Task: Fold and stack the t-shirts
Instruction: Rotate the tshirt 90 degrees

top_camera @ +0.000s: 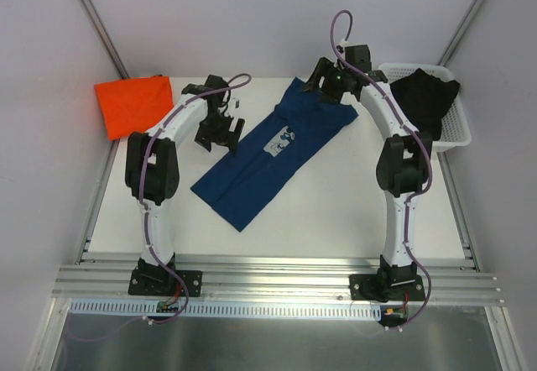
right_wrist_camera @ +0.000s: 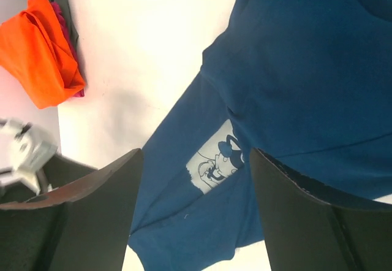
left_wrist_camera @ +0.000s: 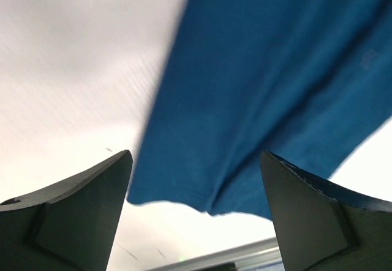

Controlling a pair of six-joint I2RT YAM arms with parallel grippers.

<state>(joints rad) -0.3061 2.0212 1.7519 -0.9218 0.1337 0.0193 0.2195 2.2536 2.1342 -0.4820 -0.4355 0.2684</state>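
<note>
White bench (top_camera: 336,211), pale walls round it. Contents, listed per top cam:

1) navy t-shirt (top_camera: 277,153): ctr of frame, lying flat on bench, folded to a long strip running diag. from upper right to lower left. Pale cartoon print faces up near its middle.
2) orange t-shirt (top_camera: 134,107): upper left of frame, folded, at bench corner, well apart from the navy one.
3) my left pincer (top_camera: 220,138): left of ctr, just beside the strip's left edge. Fingers spread wide, nothing btwn them. Its cam looks down on blue hem & bare bench.
4) my right pincer (top_camera: 325,87): upper ctr, over the strip's top end. Fingers spread wide, gripping nothing. It doesn't touch the cloth.
5) basket (top_camera: 457,132): white, upper right of frame, w/ black cloth (top_camera: 428,98) draped in it.
</note>
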